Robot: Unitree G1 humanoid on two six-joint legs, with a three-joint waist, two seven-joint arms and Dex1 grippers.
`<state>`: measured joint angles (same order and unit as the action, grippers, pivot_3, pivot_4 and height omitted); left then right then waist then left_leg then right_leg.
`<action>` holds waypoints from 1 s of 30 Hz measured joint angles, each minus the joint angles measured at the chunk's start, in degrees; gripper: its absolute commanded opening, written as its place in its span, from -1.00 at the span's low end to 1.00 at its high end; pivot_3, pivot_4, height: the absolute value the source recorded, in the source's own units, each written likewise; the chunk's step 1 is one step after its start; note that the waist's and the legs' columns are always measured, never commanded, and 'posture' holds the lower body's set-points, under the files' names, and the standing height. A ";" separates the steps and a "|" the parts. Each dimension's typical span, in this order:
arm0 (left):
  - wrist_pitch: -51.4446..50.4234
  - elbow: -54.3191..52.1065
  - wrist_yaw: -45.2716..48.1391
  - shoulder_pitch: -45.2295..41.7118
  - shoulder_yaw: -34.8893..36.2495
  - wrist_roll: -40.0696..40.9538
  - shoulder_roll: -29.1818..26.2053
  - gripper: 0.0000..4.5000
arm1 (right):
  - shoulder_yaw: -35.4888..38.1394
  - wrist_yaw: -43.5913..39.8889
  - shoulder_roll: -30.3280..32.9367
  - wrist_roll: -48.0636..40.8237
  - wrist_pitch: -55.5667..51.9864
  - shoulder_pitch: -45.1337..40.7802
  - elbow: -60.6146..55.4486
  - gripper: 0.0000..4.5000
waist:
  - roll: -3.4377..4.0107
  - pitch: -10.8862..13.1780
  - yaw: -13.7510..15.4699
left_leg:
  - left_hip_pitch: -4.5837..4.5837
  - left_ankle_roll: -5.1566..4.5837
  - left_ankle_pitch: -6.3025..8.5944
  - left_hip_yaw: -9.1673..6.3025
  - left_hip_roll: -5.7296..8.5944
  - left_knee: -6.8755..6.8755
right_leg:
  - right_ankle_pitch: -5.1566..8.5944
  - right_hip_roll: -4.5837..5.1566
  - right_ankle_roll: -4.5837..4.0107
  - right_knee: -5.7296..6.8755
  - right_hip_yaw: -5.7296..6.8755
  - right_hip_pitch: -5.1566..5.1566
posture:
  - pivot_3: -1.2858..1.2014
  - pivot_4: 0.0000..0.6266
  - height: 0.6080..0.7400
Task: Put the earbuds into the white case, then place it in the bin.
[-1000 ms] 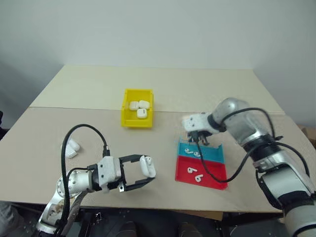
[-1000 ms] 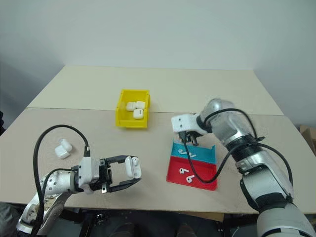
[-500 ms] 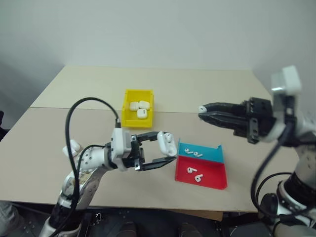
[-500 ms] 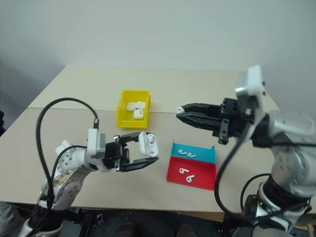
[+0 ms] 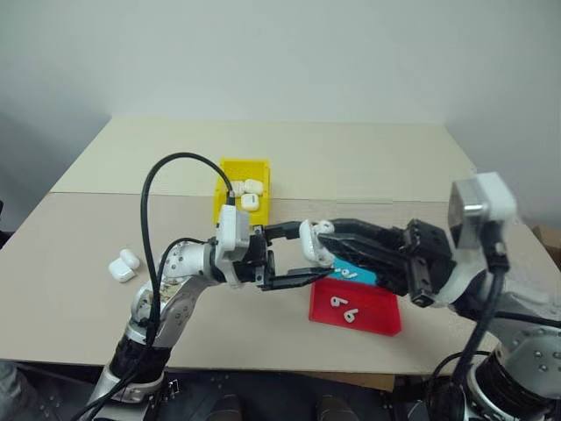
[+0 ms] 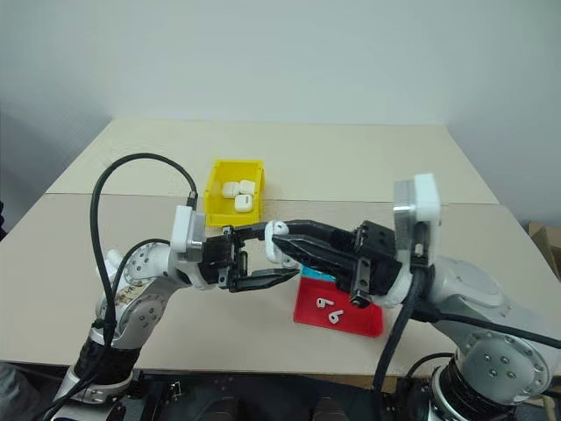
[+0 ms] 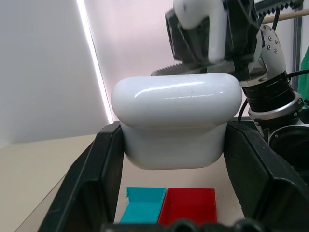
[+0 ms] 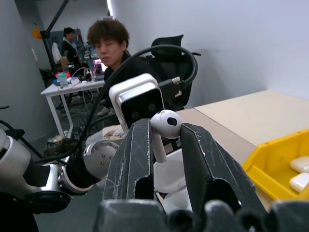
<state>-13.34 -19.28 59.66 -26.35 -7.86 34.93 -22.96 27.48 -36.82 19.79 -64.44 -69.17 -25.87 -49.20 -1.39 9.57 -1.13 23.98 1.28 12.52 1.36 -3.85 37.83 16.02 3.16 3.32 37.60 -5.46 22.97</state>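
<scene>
Pale beige tabletop [image 5: 79, 263], both arms meeting above its middle for the earbud hand-in.

Left pincer [image 5: 294, 256] is clamped on a small glossy white plastic charging case [image 7: 176, 121], holding it aloft so the other arm can reach it; the right pincer [image 8: 166, 145] pinches a tiny white stemmed earbud [image 8: 164, 130] just beside the case, apparently lining it up with a socket. More earbuds lie in the shallow blue tray [image 5: 381, 276] and shallow red tray [image 5: 377, 311]. Bright yellow rectangular plastic bin [image 5: 230, 168], holding cases, waits well behind.
</scene>
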 measured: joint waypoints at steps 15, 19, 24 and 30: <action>-0.47 -0.92 -0.60 1.56 0.22 -0.09 -0.10 0.24 | -7.77 2.79 13.04 -3.85 14.18 8.17 1.44 -0.63 | -0.01 0.00 0.12 | 0.01 0.00 0.00 -0.03 0.00 0.00 | 0.01 0.00 0.02 -0.06 0.00 -0.02 | 0.03 -0.52 1.00; -0.34 -0.92 -0.71 1.65 0.29 -0.38 0.03 0.24 | -9.59 3.21 14.50 -3.72 16.36 9.29 1.39 -0.63 | -0.02 0.01 0.14 | 0.01 0.00 0.00 -0.03 0.00 0.00 | 0.01 0.00 0.02 -0.07 0.00 -0.03 | 0.03 -0.52 1.00; -0.26 -0.89 -0.56 1.65 0.35 -0.74 0.10 0.24 | -11.13 3.65 15.92 -3.34 19.32 10.19 1.53 -0.63 | -0.02 0.00 0.14 | 0.01 0.00 0.00 -0.03 0.00 0.00 | 0.01 0.00 0.02 -0.08 0.01 -0.03 | 0.03 -0.52 1.00; 0.82 -0.68 -0.29 1.68 0.37 -1.15 0.23 0.24 | -11.75 4.14 17.51 -4.62 21.08 10.42 2.47 -0.63 | -0.02 0.00 0.19 | 0.01 0.00 0.00 -0.03 0.01 0.00 | 0.01 0.00 0.02 -0.08 0.01 -0.04 | 0.03 -0.52 1.00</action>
<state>-12.52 -19.96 59.37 -24.67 -7.49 33.78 -22.73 15.73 -32.68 37.30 -69.07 -48.10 -15.46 -46.73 -1.41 9.58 -0.94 23.99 1.28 12.52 1.32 -3.84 37.83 16.03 3.16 3.33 37.52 -5.45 22.93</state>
